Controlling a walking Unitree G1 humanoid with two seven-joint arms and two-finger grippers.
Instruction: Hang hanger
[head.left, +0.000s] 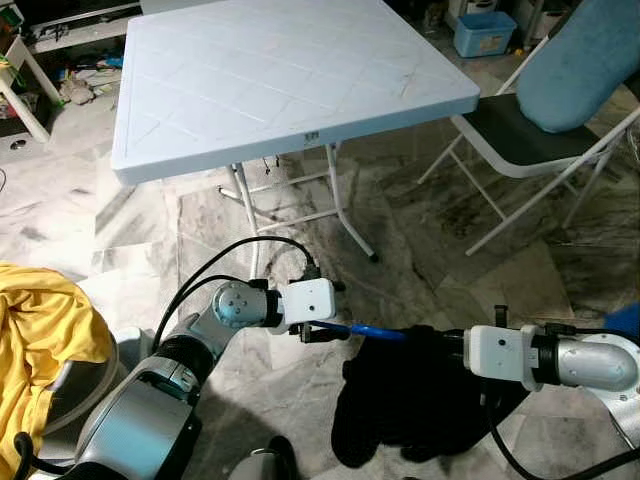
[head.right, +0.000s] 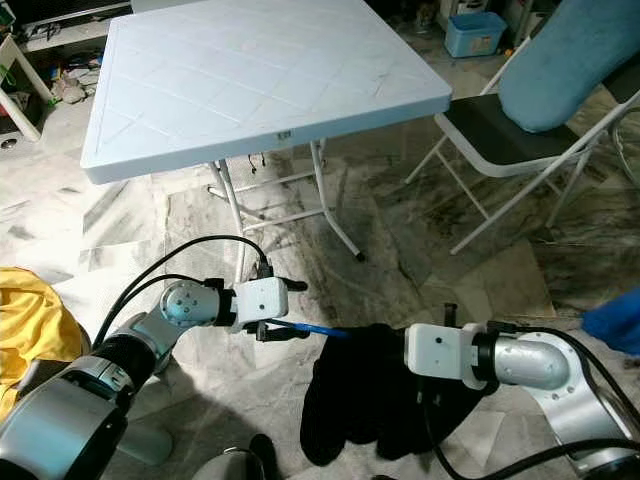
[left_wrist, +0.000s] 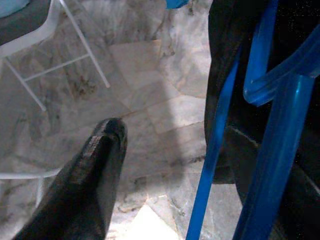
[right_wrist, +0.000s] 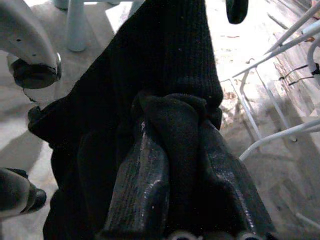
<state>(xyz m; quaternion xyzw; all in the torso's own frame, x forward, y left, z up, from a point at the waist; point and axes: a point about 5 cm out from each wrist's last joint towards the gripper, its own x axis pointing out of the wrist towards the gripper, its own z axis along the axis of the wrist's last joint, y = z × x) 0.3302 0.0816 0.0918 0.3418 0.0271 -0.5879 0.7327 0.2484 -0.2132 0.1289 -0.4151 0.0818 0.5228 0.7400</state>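
Blue hanger (head.left: 368, 330), black knit garment (head.left: 400, 405), pale blue-white table (head.left: 280, 70) with a diamond grid pattern, grey-veined marble floor (head.left: 420, 230), yellow cloth (head.left: 40, 340), teal cushion (head.left: 580, 60) on a white chair (head.left: 520, 165).

Both arms raised in front of the torso, forearms converging toward centre, wrists level and roughly facing each other.

Left arm: elbow bent, silver forearm angled up and inward, white wrist block pointing toward the robot's right. Left pincer (head.left: 325, 330) open at the end of the blue hanger (head.left: 372, 331). In the left wrist view one black finger (left_wrist: 95, 170) sits apart from the blue bars.

Right arm: silver forearm near horizontal, white wrist block pointing toward the robot's left. Right pincer (right_wrist: 175, 150) clamped on bunched black knit garment (head.left: 400, 400); both fingers wrapped in the fabric, tips hidden.
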